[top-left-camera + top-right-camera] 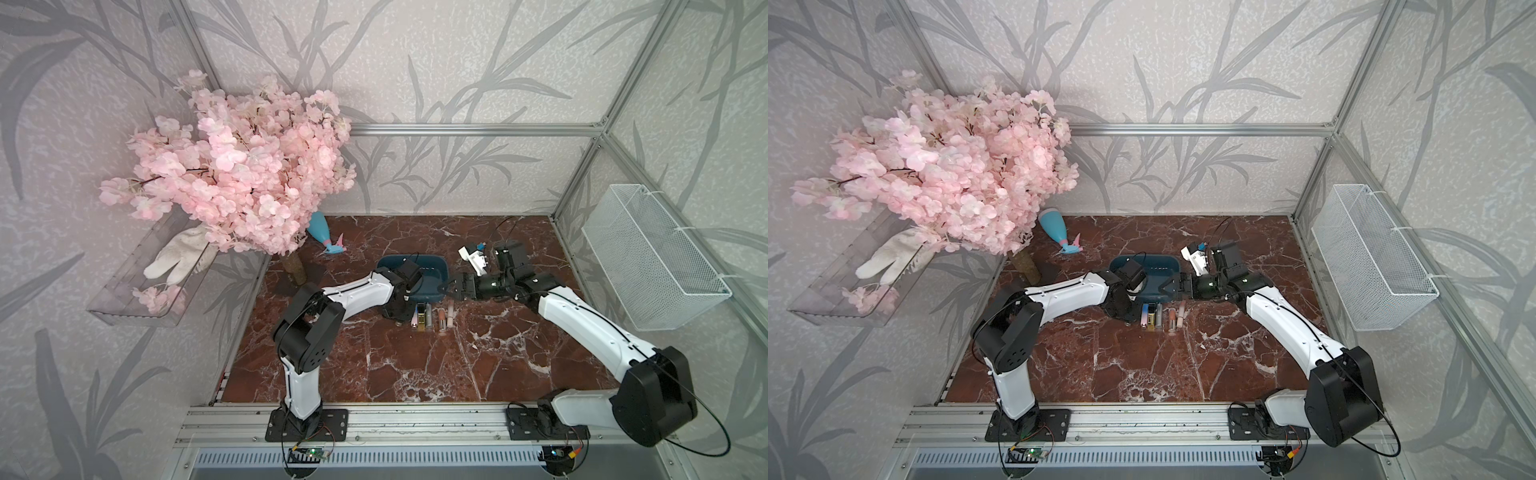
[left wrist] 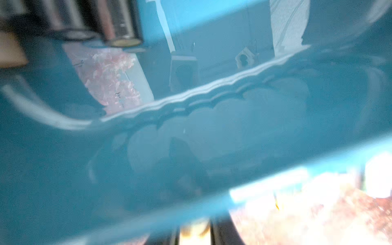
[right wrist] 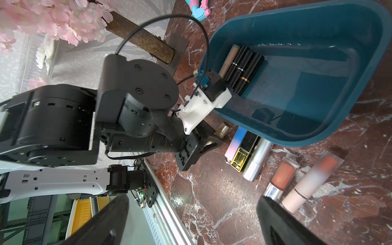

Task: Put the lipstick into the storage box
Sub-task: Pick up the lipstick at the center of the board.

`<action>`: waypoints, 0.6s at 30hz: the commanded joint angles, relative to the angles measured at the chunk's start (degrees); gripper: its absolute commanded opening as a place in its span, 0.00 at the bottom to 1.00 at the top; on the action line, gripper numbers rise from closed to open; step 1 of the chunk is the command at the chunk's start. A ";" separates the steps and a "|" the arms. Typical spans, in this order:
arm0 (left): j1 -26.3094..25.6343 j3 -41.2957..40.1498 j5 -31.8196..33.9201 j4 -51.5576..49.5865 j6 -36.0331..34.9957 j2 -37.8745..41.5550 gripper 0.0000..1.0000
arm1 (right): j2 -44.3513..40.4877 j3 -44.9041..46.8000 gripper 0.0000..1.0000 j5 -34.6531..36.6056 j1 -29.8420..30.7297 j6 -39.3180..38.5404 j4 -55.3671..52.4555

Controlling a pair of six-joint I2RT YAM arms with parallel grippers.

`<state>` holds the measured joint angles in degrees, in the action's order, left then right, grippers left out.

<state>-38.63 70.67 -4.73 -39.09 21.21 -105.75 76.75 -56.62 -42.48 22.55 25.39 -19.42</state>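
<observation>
- Gripping at mid-frame in the right wrist view, the left gripper (image 3: 212,136) has its jaws closed on a bronze-capped lipstick (image 3: 222,128) on the marble table (image 3: 212,201), just beside the storage box (image 3: 328,89).
- Inside the box: dark tubes (image 3: 244,70). A row of lipsticks (image 1: 432,316) lies just below it in both top views.
- Right of the box, the right gripper (image 1: 1166,287) gapes wide, holding nothing.
</observation>
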 commanded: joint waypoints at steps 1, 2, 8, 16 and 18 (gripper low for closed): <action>-0.35 -1.39 0.81 -1.60 0.54 3.46 0.24 | -0.55 1.62 0.99 -1.44 -0.13 1.25 2.37; -0.38 -1.63 0.83 -1.60 0.66 3.90 0.24 | -0.55 1.97 0.99 -1.67 -0.16 1.77 2.98; -0.38 -3.32 0.15 -0.77 1.42 6.53 0.24 | -0.73 3.15 0.99 -2.24 0.21 3.11 4.39; -0.31 -5.74 0.24 -0.73 2.67 10.74 0.24 | -0.91 4.32 0.99 -2.26 1.05 4.81 6.24; -0.36 -6.62 0.51 -0.65 3.02 12.32 0.24 | -0.57 4.58 0.99 -2.26 1.57 5.73 7.23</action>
<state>-38.63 65.21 -4.58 -39.16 23.24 -96.36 76.77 -52.77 -44.03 23.40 29.78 -14.76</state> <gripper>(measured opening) 0.238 0.993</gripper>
